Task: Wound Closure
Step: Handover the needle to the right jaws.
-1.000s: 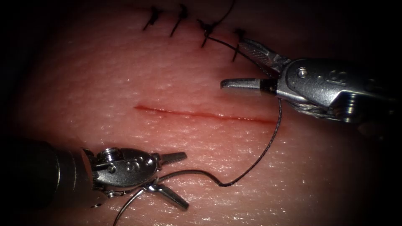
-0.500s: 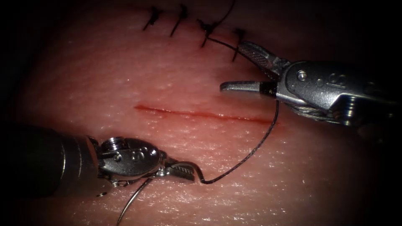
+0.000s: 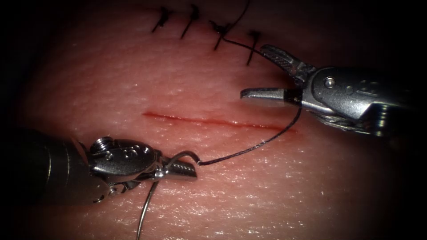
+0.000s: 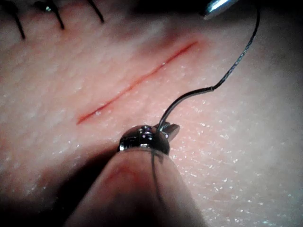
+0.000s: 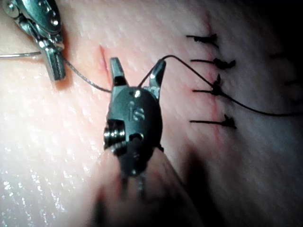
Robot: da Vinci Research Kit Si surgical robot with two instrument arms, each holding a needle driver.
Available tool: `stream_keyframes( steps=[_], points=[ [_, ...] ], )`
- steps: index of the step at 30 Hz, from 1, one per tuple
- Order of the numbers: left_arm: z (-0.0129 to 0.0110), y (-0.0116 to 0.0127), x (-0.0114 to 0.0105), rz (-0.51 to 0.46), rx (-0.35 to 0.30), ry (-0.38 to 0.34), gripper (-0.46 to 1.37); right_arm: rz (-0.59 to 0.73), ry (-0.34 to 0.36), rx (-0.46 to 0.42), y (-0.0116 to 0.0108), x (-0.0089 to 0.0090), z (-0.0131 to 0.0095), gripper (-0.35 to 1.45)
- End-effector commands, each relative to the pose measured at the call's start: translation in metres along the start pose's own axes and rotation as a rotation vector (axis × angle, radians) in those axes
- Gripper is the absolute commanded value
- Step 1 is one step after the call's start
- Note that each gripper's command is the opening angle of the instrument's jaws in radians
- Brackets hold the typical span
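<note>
The cut point(image 3: 213, 121) runs as a thin red line across the tissue point(image 3: 133, 75). Below its left part, my left tool point(image 3: 189, 171) is shut on the curved needle point(image 3: 149, 202), gripping it near the thread end. The needle's short tail arcs over the jaws, and its long part runs off the lower edge, lying above the tissue. The thread point(image 3: 249, 144) leads from the needle's tail up to my right tool point(image 3: 252, 70). That tool is open above the cut's right end, and the thread passes loosely between its jaws. The left wrist view shows the needle point(image 4: 177, 101) rising from the left tool point(image 4: 165, 132).
A row of several dark finished stitches point(image 3: 193, 20) sits beyond the cut, and the thread runs on to one of them point(image 3: 220, 33). The right wrist view shows those stitches point(image 5: 215, 87) past the right tool point(image 5: 138, 64), with the left tool point(image 5: 52, 61) nearby.
The left tool's jaws closed on the needle, then carried it up toward the cut, pulling the slack thread straighter. The right tool shifted slightly right and stayed open.
</note>
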Motion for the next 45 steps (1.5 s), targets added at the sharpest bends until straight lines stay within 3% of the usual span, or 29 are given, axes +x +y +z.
stream_keyframes(
  steps=[1,10,29,37,45],
  points=[
    [-0.0003,-0.0001,0.0,-0.004,-0.023,0.017,-0.35,0.007,0.012,0.011,0.0001,0.0,-0.0004,1.25],
    [-0.0025,-0.0013,0.0001,-0.033,-0.02,0.055,-0.35,0.062,0.103,0.006,0.0012,0.0002,-0.0035,1.25],
    [-0.0029,-0.0016,0.0007,-0.133,-0.109,0.163,-0.35,0.105,0.128,0.085,-0.0002,-0.0022,-0.0078,1.27],
    [-0.0019,-0.0005,0.0016,-0.16,-0.15,0.218,-0.35,0.135,0.113,0.078,-0.0018,-0.0034,-0.0069,1.24],
    [-0.0005,0.0013,0.0024,-0.178,-0.201,0.244,-0.35,0.165,0.127,0.03,-0.0029,-0.0043,-0.0038,1.17]
  ],
)
